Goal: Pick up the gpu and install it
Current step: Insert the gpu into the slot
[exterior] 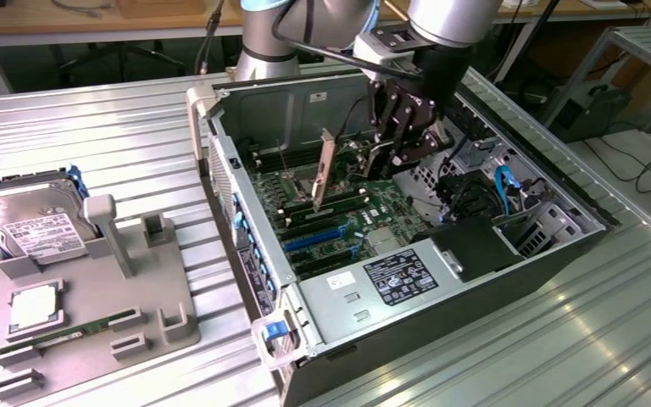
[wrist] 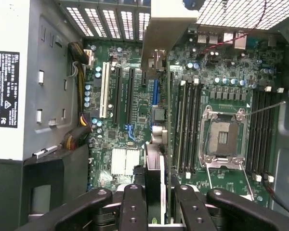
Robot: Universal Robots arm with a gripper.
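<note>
Exterior view: the arm reaches down into an open computer case lying on its side on the ridged metal table. The gripper hangs over the motherboard, and the gpu stands on edge inside the case, its bracket facing the exterior view's left, with its lower edge down at the motherboard beside the memory slots. Seen from the wrist view, the fingers pinch the gpu between them, its thin edge running away from the camera and its silver bracket at the far end near the case's rear vents. The empty processor socket lies just beside the card. Off to the exterior view's left, a grey holder tray carries a hard drive and a memory stick.
</note>
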